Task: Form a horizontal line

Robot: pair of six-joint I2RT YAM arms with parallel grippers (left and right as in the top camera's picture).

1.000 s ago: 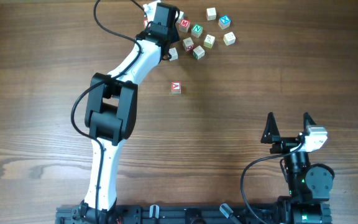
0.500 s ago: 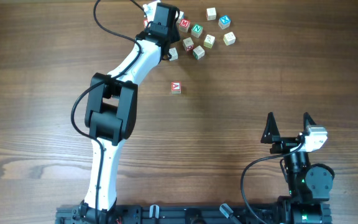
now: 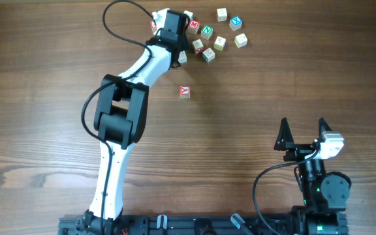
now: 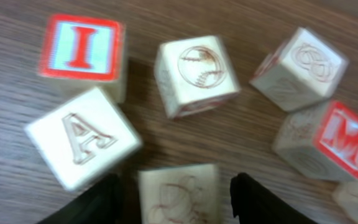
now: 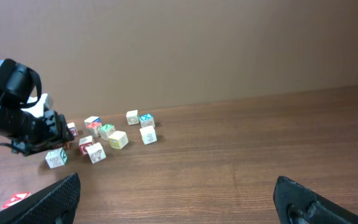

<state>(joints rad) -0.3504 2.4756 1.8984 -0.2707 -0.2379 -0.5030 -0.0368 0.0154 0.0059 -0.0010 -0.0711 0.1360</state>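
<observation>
Straddling a pale cube (image 4: 179, 191), the left hand (image 4: 176, 200) spreads wide, apparently untouching.

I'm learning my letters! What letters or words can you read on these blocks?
"I", red, on the red-bordered cube.
"A", carved and uncoloured, on the pale cube beside it.
"M", red, on the cube at the right.
"A", red, on the lone cube.
"N", green, on a cube in the pile.
"X", blue, on another cube in the pile.
Other cubes: too small or blurred to read.
</observation>
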